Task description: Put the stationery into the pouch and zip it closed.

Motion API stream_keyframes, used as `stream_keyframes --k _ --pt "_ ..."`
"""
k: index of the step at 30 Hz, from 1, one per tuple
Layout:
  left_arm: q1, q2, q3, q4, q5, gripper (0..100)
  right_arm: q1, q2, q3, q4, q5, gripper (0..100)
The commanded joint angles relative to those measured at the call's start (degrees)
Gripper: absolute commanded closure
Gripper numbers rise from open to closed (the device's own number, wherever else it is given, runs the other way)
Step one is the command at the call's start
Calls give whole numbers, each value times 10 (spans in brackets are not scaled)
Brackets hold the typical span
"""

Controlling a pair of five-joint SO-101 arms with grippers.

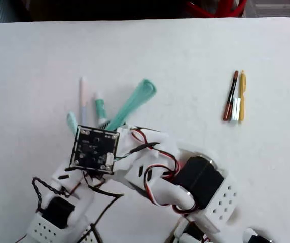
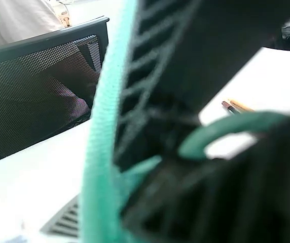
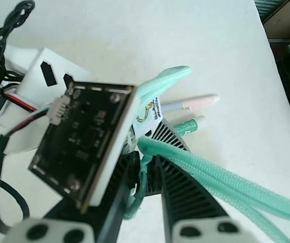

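Note:
The green-edged see-through pouch [image 1: 134, 103] is held up at the grippers, where both arms meet. Its rim [image 3: 221, 177] runs past my right gripper [image 3: 141, 195], which is shut on the pouch's green pull loop [image 3: 135, 198]. My left arm, under its camera board [image 1: 95, 149], sits right at the pouch's other end, and my right gripper's black fingers and the pouch's green edge [image 2: 102, 152] press close to its camera. A pink-white pen [image 1: 83, 97] and a green pen [image 1: 100, 109] lie by the pouch. A brown pen [image 1: 230, 95] and a yellow pen [image 1: 242, 95] lie far right.
A small white item [image 1: 236, 108] lies between the two right-hand pens. A black mesh chair [image 2: 38, 86] stands beyond the table edge. Open white tabletop [image 1: 185, 61] spreads between the pouch and the right-hand pens.

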Motion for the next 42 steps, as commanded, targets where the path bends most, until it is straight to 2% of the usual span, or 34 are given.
stream_keyframes --k 1,5,8,12,14,19,24,29,35,37,39,42 --pt "-3 0 -4 -15 -4 977 -19 -7 -10 12 8 980" --pt "-4 0 -4 -15 -4 977 0 -7 -13 -6 8 978" --pt "-4 0 -4 -15 -4 977 78 -15 -29 -34 1 958" --pt "-4 0 -4 -15 -4 977 194 -43 -49 -76 -91 783" --pt "-4 0 -4 -15 -4 977 209 -62 -51 -85 -117 704" --pt "-4 0 -4 -15 -4 977 177 -115 -52 -85 -117 713" --pt "-4 0 -4 -15 -4 977 187 -126 -47 -89 -117 715" --pt "-4 0 -10 -15 -4 977 262 -131 -15 -87 -120 723" --pt "-21 0 -13 -16 1 977 385 -132 102 -138 -127 807" --pt "-41 0 -34 -11 14 977 423 -132 142 -151 -176 811" --pt "-55 1 -61 4 62 977 465 -132 180 -159 -238 812" --pt "-52 3 -116 73 83 977 516 -132 233 -169 -298 812"
